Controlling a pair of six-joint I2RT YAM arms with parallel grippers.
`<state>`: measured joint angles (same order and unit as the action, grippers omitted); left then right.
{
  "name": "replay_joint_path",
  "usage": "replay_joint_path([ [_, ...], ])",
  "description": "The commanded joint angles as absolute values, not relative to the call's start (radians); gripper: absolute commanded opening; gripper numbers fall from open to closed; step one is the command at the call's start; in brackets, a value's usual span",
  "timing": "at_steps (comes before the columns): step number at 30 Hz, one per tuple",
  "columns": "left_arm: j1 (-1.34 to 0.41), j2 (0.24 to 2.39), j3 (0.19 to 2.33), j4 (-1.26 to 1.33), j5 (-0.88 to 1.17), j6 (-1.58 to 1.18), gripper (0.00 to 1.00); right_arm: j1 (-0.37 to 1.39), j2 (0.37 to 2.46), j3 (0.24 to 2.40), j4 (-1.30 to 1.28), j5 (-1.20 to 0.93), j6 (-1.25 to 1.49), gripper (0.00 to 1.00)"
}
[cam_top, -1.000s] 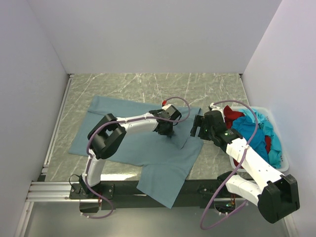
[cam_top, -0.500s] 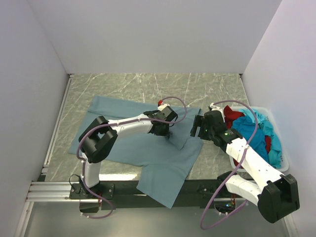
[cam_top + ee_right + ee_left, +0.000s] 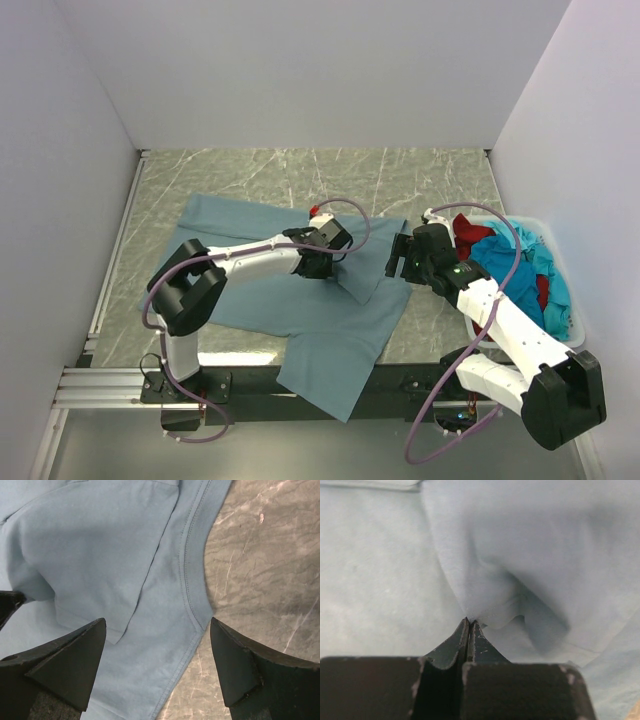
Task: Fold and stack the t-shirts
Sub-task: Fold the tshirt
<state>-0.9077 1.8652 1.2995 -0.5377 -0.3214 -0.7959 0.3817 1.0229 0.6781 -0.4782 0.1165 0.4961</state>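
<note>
Dealing so far with the grey-blue t-shirt (image 3: 250,300) alone, lying mostly flat across the table (image 3: 260,175) with its near corner hanging over the front edge; pinching a raised ridge of that cloth with the left fingers (image 3: 462,645), closed tight on it and holding up a flap, possibly a sleeve, over the body of the shirt; hovering just beside the shirt's right-hand edge with the right fingers (image 3: 75,650) spread wide and gripping nothing, a curved stitched hem and bare table showing between them; leaving the turquoise t-shirt (image 3: 520,265), the blue t-shirt and the dark red t-shirt (image 3: 468,232) crumpled together in the white bin (image 3: 530,220) at the right, none being touched; judging from this, standing early in the job, with no shirt folded through and no stack begun; remaining, by the look of it: finishing this first fold, squaring up the grey-blue t-shirt, then fetching, folding and stacking those from the bin.
</note>
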Motion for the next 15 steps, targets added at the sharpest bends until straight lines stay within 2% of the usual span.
replay_joint_path([
  [1,-0.913,1.781,1.263,-0.529,-0.374,-0.821,0.0,0.376,1.025,0.666,-0.448,0.12,0.482,0.9],
  [13,-0.914,1.74,1.214,-0.54,-0.428,-0.837,0.01,0.376,1.035,0.667,-0.449,0.112,0.476,0.9],
  [15,-0.914,1.718,1.198,-0.523,-0.445,-0.851,0.05,0.374,1.037,0.667,-0.448,0.11,0.476,0.9],
])
